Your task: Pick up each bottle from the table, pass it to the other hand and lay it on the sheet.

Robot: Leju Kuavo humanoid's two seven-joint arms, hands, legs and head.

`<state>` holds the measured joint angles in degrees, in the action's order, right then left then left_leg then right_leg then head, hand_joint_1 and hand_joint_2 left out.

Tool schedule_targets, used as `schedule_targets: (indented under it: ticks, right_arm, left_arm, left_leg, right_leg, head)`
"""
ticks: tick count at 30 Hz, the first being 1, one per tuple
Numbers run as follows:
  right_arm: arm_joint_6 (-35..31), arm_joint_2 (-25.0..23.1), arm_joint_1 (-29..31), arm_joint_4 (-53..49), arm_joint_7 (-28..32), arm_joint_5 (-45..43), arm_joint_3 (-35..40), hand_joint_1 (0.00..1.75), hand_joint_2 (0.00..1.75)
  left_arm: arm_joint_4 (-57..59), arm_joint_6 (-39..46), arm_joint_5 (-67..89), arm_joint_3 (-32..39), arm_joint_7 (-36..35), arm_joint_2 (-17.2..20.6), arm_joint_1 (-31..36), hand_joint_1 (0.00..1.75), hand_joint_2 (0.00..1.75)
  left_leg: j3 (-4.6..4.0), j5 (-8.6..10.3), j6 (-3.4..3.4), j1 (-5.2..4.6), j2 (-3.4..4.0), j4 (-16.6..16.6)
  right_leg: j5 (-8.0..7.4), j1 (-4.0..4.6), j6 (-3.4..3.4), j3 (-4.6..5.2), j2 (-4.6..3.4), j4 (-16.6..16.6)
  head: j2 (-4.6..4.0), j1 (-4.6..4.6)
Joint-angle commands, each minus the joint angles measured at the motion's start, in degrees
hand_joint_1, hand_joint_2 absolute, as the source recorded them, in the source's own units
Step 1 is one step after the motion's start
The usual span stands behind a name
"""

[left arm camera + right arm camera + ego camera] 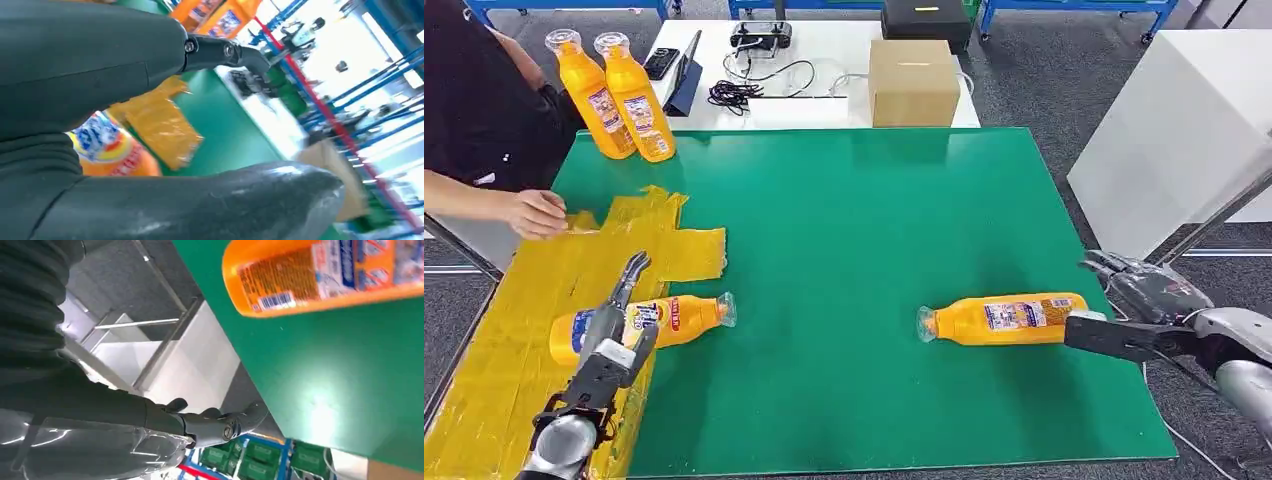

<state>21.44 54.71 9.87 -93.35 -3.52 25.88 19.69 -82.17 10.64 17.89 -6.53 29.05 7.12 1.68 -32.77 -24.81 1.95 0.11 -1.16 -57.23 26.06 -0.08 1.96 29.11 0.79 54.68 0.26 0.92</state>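
Four orange plastic juice bottles are before me on the wide green-topped counter (864,250), which fills the middle of the head view. The crumpled yellow plastic sheet (534,290) covers its lower left. One bottle (679,316) lies on the sheet's edge, cap pointing right, with my left hand (619,335) over its base end, fingers apart and, as far as I can tell, not clamped on it. The second lying bottle (1009,318) is at lower right on bare green; my right hand (1114,335) sits just at its base, fingers extended, gripping nothing. Two upright bottles (619,95) stand at upper left.

I judge one bottle laid down and the right-side bottle not yet in hand: the next move calls for closing the right hand round that bottle's body, lifting, then passing it leftward.

A person's hand (536,213) rests on the sheet's far end. Beyond the counter stand a white table with cables and a brown cardboard box (912,82).
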Motion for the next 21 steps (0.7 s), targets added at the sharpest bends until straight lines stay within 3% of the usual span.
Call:
schedule_targets:
  ticks: [1, 3, 8, 15, 21]
  right_arm:
    - [-3.02, -10.44, 1.62, 11.0, 0.71, 4.75, 4.95, 0.0, 1.75]
    - [-3.01, -11.22, 2.31, 11.67, 0.71, 4.89, 4.96, 0.0, 1.75]
    - [-4.64, -19.22, 7.65, 20.23, 0.52, 10.14, 8.37, 0.0, 1.75]
    - [-4.92, -19.25, 7.8, 20.65, 0.51, 10.17, 8.51, 0.0, 1.75]
    - [-8.32, -23.73, 9.05, 28.11, 0.67, 14.72, 9.4, 0.0, 1.75]
  left_arm:
    - [-7.47, -2.38, -3.08, 2.22, 0.31, -2.39, -2.63, 0.0, 0.0]
    - [-7.51, -2.9, -3.22, 2.02, 0.39, -2.2, -2.58, 0.0, 0.0]
    - [-9.37, -2.86, -2.72, 0.89, -0.95, -2.08, -2.39, 0.0, 0.0]
    - [-9.25, -2.81, -2.87, 0.96, -1.28, -2.05, -2.43, 0.0, 0.0]
    - [-8.91, -3.2, -3.05, 0.53, -1.79, -2.51, -3.88, 0.0, 0.0]
  left_leg:
    - [0.24, -0.05, -0.09, 0.15, 0.25, 0.14]
    - [0.24, -0.04, -0.1, 0.09, 0.23, 0.15]
    - [0.22, -0.02, -0.11, 0.15, 0.43, 0.15]
    - [0.12, -0.02, -0.08, 0.08, 0.32, 0.07]
    - [0.27, -0.05, -0.09, 0.09, 0.43, 0.17]
  right_leg:
    - [-0.09, 0.14, -0.03, -0.25, -0.22, -0.29]
    - [-0.06, 0.08, -0.03, -0.22, -0.2, -0.23]
    - [-0.15, 0.15, -0.04, -0.17, -0.41, -0.27]
    - [-0.05, 0.07, -0.02, -0.07, -0.31, -0.1]
    - [-0.07, 0.08, -0.03, -0.23, -0.43, -0.21]
  head:
    - [0.0, 0.02]
    - [0.0, 0.0]
    - [0.0, 0.0]
    - [0.0, 0.02]
    - [0.0, 0.0]
